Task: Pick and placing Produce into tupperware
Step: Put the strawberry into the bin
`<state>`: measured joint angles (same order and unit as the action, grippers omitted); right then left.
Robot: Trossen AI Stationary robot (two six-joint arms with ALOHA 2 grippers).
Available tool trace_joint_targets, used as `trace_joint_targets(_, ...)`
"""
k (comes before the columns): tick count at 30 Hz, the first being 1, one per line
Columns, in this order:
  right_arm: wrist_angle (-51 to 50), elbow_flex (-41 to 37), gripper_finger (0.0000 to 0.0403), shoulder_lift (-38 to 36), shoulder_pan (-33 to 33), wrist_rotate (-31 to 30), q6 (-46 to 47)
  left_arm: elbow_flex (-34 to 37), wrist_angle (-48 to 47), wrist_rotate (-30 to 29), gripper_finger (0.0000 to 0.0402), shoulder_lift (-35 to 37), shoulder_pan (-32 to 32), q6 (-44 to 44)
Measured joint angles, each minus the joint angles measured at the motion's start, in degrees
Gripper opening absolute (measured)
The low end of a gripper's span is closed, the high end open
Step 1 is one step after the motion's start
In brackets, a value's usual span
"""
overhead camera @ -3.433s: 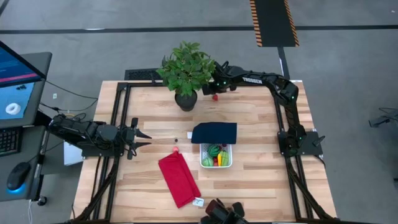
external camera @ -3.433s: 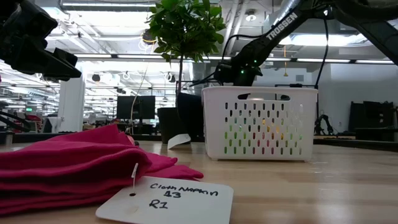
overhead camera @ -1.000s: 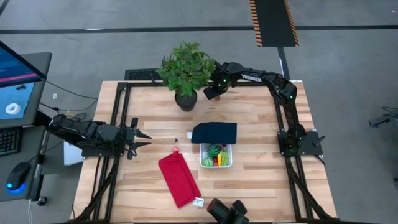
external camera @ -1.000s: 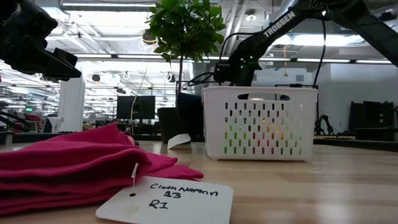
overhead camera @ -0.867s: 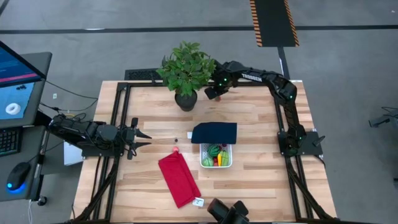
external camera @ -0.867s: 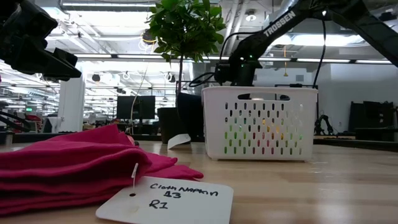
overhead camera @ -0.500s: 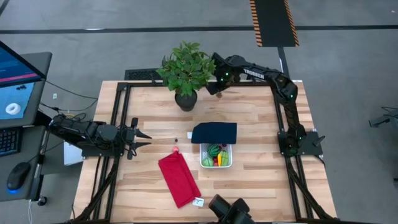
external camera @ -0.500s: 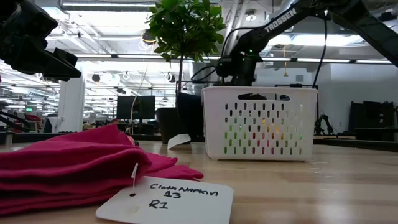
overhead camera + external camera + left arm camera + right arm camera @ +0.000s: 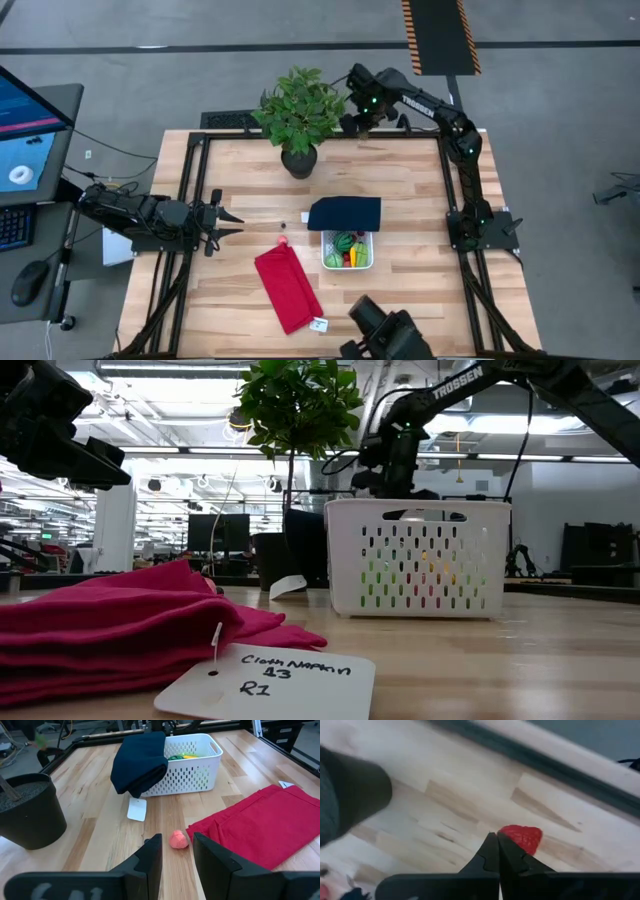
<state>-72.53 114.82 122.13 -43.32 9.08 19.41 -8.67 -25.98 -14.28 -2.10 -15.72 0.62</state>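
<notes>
My right gripper (image 9: 497,851) has its fingers pressed together with a red piece of produce held at their tips; it hangs over the far edge of the table, beside the potted plant (image 9: 299,113). The red piece is lifted off the pale wood, close to the dark rail along that edge, with the black pot (image 9: 355,790) off to one side.

My left gripper (image 9: 175,856) waits low at the table's left side, fingers a little apart and holding nothing. Just beyond them sits a small pinkish-red piece (image 9: 178,840) on the boards, right beside the folded red cloth (image 9: 255,827).

The tupperware (image 9: 347,250) stands near the table's middle: a white slotted container with green, dark striped and orange produce (image 9: 348,248) inside. A dark navy cover (image 9: 344,213) lies against its far side, draped over the rim in my left wrist view, with a small white tag (image 9: 136,810) on the wood beside it.

The table (image 9: 400,190) is light butcher-block planks inside a black frame, on grey floor. A black-and-yellow hazard strip (image 9: 440,36) runs off at the far end, and a monitor (image 9: 28,128) stands to the left. Level across the table, the room behind is an open workshop with ceiling lights and screens.

The right arm carries "TROSSEN" (image 9: 455,382) in white. The cloth's card (image 9: 268,680) is handwritten; I read roughly "Cloth Napkin", "13", "R1".
</notes>
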Motion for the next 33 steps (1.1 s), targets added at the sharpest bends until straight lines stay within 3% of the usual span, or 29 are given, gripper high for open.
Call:
trace_joint_targets(5,-3.4,5.6,0.0009,0.0,-1.5,3.5,-1.5,0.0,0.0,0.0,0.0100,0.0,0.0,0.0)
trace_joint_targets(15,-17.8,19.0,0.0013,-0.1,-0.5,2.9,-2.4,0.0,0.0,0.0,0.0100,0.0,0.0,0.0)
trace_joint_targets(21,-17.5,19.4,0.0010,-4.2,3.7,2.6,-4.5,0.0,0.0,0.0,0.0100,0.0,0.0,0.0)
trace_joint_targets(33,-17.6,18.6,0.0019,-14.0,15.5,-9.4,1.8,0.0,0.0,0.0,0.0100,0.0,0.0,0.0)
